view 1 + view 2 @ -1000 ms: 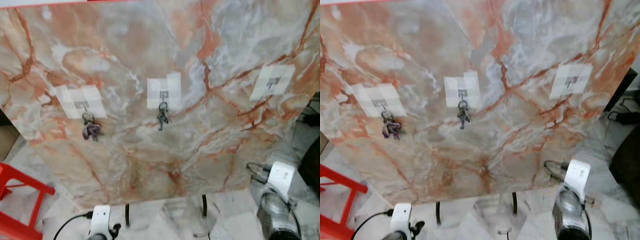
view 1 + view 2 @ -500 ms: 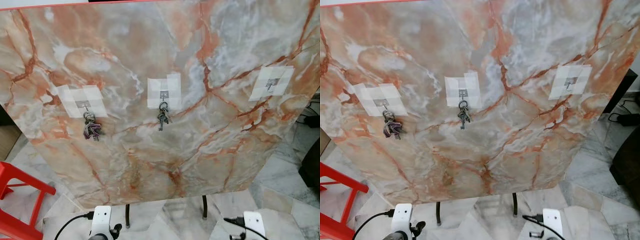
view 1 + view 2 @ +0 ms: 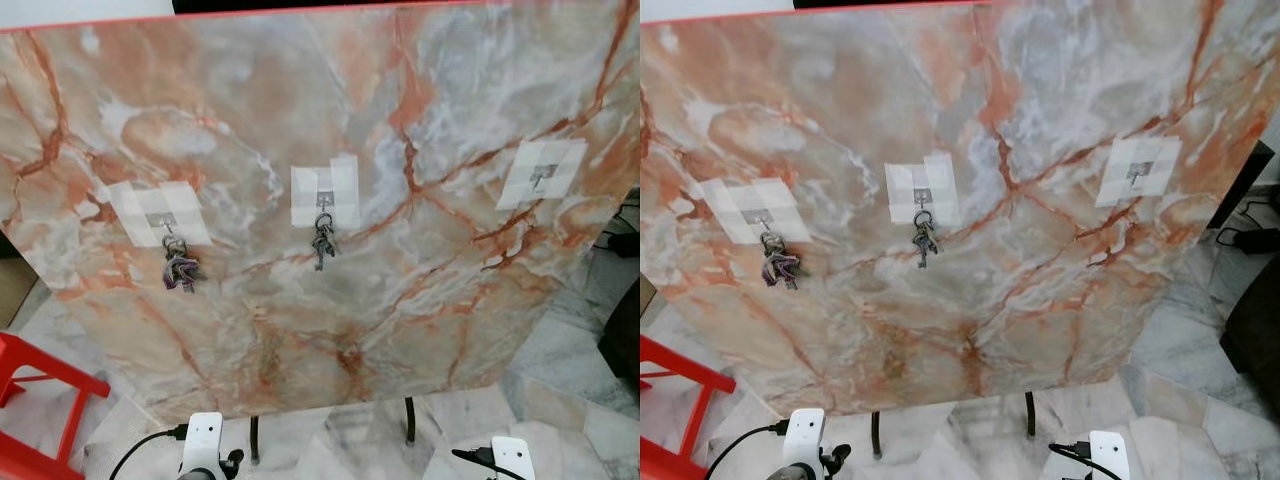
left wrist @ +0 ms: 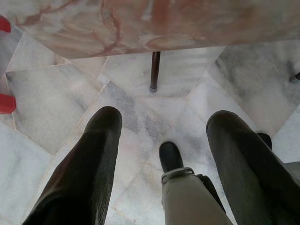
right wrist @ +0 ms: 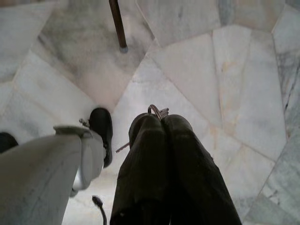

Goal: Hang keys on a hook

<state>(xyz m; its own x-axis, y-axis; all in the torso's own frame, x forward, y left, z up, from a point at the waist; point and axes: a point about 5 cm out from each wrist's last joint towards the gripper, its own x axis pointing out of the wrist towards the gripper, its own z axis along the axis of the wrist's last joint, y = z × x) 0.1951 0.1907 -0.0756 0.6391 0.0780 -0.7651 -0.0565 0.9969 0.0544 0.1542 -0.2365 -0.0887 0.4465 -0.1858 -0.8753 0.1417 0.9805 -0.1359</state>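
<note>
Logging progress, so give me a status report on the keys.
Right gripper shut on keys, low over floor. Left gripper open, idle. Right hook free; two others hold keys. Nothing in the way.

marble board (image 3: 970,250), three taped hooks, keys (image 3: 924,238) on middle hook (image 3: 923,196)

A marble board (image 3: 400,260) on dark legs carries three taped hooks: left key bunch (image 3: 179,270), middle key bunch (image 3: 322,240), right hook (image 3: 540,178) bare.
</note>
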